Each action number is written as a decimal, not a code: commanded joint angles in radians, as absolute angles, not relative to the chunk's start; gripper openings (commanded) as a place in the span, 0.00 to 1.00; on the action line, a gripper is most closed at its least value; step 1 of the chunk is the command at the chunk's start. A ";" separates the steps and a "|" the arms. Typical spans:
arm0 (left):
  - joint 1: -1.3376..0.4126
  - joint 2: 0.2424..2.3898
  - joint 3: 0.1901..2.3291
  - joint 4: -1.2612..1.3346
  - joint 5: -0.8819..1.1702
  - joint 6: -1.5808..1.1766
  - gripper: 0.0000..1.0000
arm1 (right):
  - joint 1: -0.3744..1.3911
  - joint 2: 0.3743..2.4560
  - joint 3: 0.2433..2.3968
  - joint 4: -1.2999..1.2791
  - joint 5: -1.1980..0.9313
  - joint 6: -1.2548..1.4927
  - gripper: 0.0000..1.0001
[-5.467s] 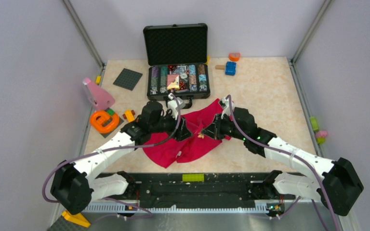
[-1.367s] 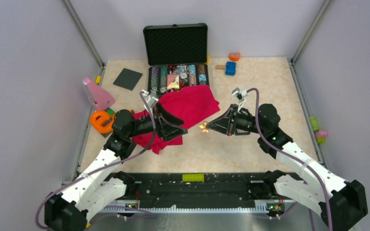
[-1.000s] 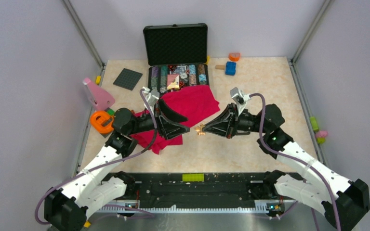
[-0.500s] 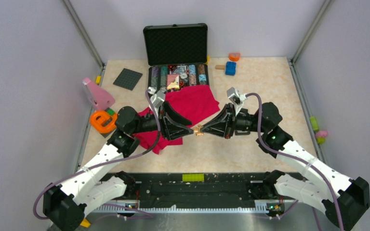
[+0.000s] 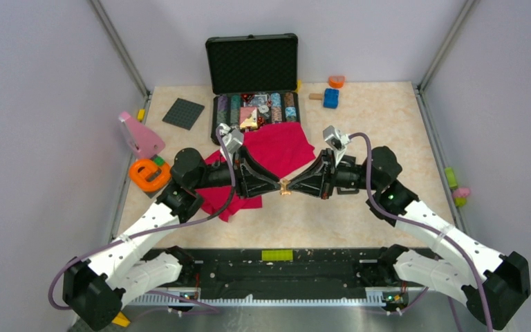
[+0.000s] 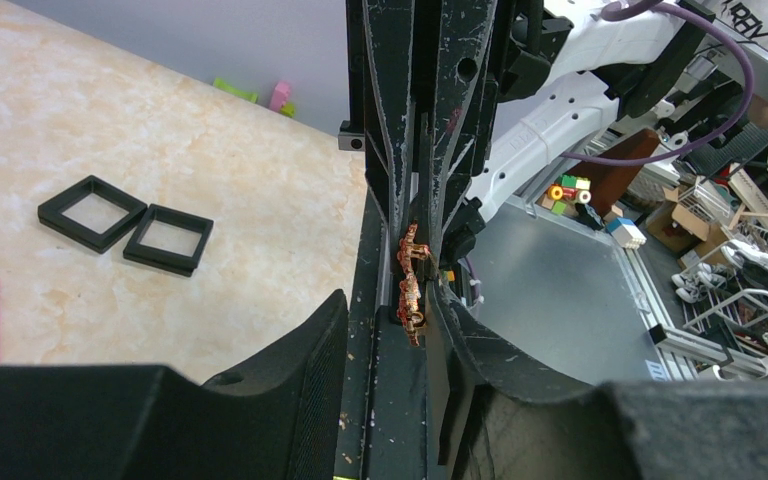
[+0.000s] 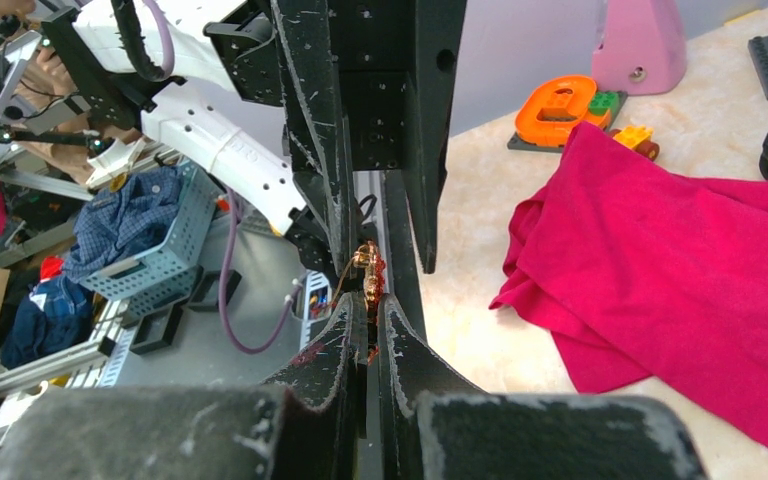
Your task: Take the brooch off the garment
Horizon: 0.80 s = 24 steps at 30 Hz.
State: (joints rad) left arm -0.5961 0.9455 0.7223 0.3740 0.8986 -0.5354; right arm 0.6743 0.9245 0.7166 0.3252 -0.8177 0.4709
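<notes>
Since the brooch (image 5: 284, 187), pinched mid-air in the clenched right gripper (image 7: 370, 310) clear of the garment (image 5: 280, 149), looks light, spiky and fragile, the left gripper (image 6: 385, 310), jaws part-open around it, should nip its edge gently.

Dark lettering runs along a white thing beyond the arm at one o'clock in the left wrist view. It's cut off, can't read it! Nothing else legible.

The right gripper (image 7: 370, 303) pinches the brooch (image 7: 368, 270) at its closed tips. The left gripper (image 7: 384, 258) straddles it, jaws apart. The cloth (image 7: 680, 290) lies crumpled on the table (image 7: 480, 190), with a toy (image 7: 558, 103) at the edge beyond.
</notes>
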 commanded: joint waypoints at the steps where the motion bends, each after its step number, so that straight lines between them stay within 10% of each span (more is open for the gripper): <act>1: -0.601 0.960 0.768 0.365 0.909 -0.505 0.31 | 0.693 0.931 0.769 0.351 -0.820 0.451 0.00; 6: -0.603 0.965 0.770 0.340 0.910 -0.482 0.00 | 0.693 0.933 0.771 0.339 -0.810 0.447 0.02; 15: -0.602 0.945 0.750 0.354 0.867 -0.496 0.00 | 0.693 0.934 0.730 0.408 -0.849 0.488 0.42; 24: -0.602 0.956 0.744 0.400 0.870 -0.535 0.00 | 0.738 0.988 0.786 0.334 -0.774 0.461 0.46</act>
